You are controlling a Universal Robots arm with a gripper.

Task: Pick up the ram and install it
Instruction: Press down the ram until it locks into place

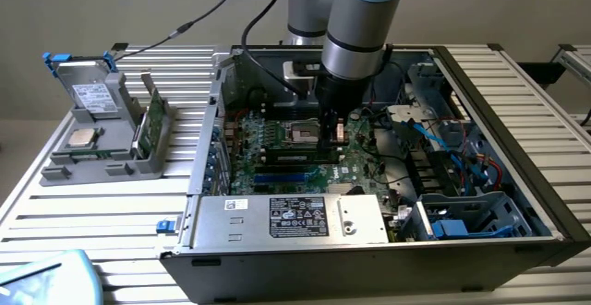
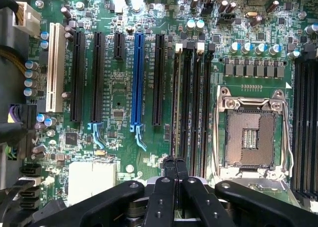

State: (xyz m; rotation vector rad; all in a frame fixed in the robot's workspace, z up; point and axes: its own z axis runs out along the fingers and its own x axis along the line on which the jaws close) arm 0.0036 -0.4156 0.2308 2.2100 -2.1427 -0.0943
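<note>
My gripper [image 1: 329, 136] reaches down inside the open computer case, over the motherboard [image 1: 277, 135] just beside the CPU socket [image 1: 303, 133]. In the wrist view its black fingertips [image 2: 175, 168] are pressed together, shut, right above the end of the outermost long black memory slot [image 2: 175, 98]. A thin edge runs along that slot; I cannot tell whether it is a seated stick. Nothing shows between the fingers. A green expansion card [image 1: 149, 119] stands upright in the grey holder [image 1: 102, 160] on the exterior view's left, outside the case.
The case walls [image 1: 207, 146] box in the arm. The silver power supply [image 1: 291, 218] sits at the near side, with blue cables and drive bays [image 1: 461, 180] on the exterior view's right. A blue PCIe slot [image 2: 137, 78] and black card slots lie beside the memory slots.
</note>
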